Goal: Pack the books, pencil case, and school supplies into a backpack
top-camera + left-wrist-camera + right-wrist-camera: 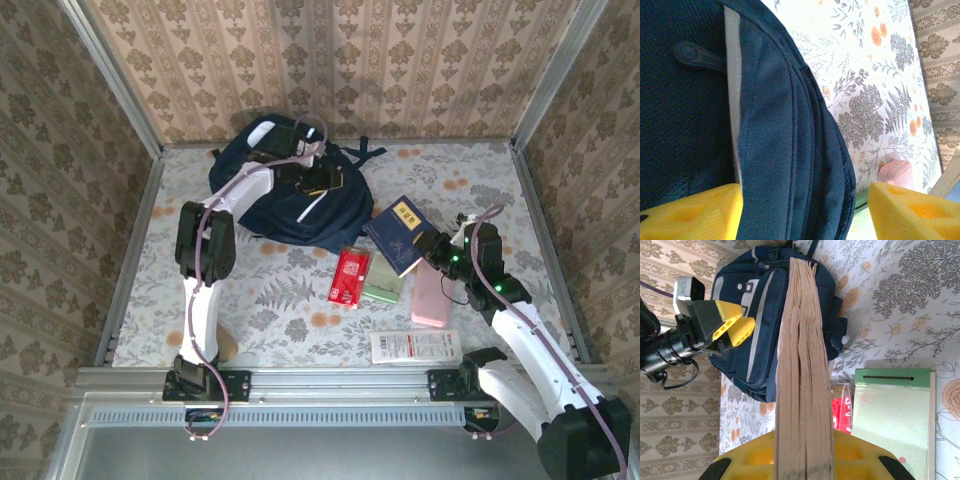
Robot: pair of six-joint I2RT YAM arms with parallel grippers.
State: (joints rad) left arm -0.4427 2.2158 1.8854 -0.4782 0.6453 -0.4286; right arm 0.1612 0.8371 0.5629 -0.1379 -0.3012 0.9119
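Right wrist view looks along the big blue book (802,340). The right tool (802,447) is shut tight on its near edge, so the pages stand up thin like a wall. I think the book is held on edge like this so it can slide into the backpack (765,340), which lies ahead of this tool, by the book's far end. The left tool (805,212) sits at the backpack with its two yellow fingers (690,215) wide apart. A fold of blue cloth is between them but not squeezed. I think it is there to catch the cloth and hold the bag open. The red packet (349,277), green notebook (384,280) and pink pencil case (431,297) lie on the worktop (270,290) just beside the right tool.
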